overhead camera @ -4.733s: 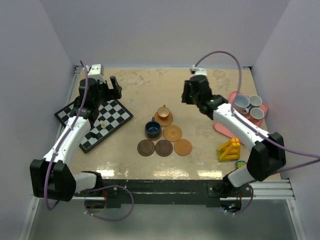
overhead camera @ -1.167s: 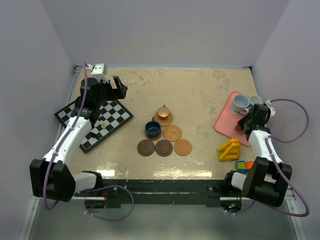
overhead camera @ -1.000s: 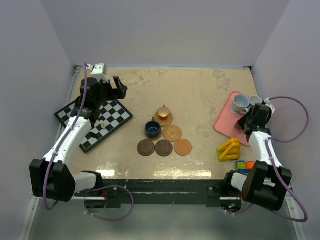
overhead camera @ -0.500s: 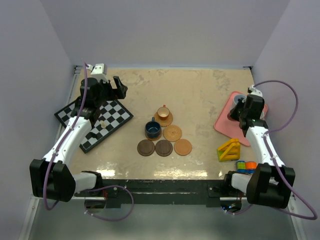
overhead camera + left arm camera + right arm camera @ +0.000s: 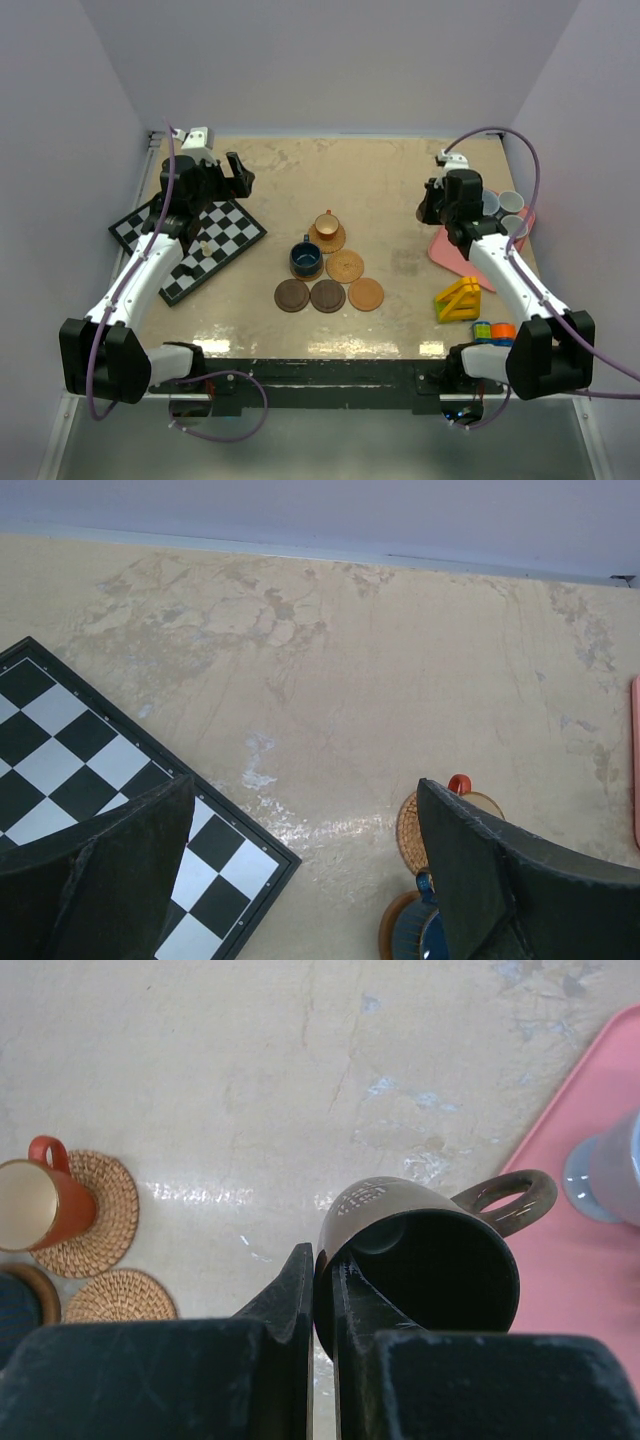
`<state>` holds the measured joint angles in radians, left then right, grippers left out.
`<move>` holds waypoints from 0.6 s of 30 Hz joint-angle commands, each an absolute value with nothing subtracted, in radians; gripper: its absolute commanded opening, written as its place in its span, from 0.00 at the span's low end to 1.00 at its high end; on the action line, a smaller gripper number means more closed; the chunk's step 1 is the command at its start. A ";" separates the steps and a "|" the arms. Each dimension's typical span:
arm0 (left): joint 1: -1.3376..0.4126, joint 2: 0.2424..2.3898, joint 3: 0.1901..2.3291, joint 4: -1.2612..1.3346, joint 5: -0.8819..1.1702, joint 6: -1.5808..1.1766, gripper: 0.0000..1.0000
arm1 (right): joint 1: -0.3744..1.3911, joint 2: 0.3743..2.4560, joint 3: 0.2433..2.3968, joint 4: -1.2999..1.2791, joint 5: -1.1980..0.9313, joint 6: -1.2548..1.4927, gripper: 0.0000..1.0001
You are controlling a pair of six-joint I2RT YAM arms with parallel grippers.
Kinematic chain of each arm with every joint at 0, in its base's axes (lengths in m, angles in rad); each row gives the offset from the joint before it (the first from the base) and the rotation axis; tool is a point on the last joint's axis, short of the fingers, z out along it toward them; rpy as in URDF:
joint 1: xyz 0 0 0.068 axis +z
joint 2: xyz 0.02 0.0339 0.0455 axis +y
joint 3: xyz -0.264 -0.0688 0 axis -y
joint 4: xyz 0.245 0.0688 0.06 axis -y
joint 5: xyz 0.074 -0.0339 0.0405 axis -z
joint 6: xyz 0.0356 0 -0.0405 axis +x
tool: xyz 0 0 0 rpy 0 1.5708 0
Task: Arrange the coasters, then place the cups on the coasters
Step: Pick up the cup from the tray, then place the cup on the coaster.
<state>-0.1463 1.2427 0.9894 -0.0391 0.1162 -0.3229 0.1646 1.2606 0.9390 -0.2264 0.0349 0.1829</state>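
Two cups [image 5: 306, 259] sit on coasters [image 5: 105, 1210]; four lie bare, right jaws pinch the black cup [image 5: 420, 1260], left jaws spread.

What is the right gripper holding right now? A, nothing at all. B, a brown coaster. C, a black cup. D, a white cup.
C: in the right wrist view the right gripper is closed on the wall of a black cup, with one finger inside the cup and the other outside.
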 commanded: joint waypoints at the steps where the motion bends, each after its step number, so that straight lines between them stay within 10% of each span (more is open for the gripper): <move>1: -0.150 1.236 1.022 0.003 0.110 -0.318 0.96 | 0.230 1.282 1.005 -0.229 0.028 0.086 0.00; 18: -0.152 1.238 1.026 0.002 0.094 -0.302 0.96 | 0.699 1.430 1.106 -0.364 0.086 0.058 0.00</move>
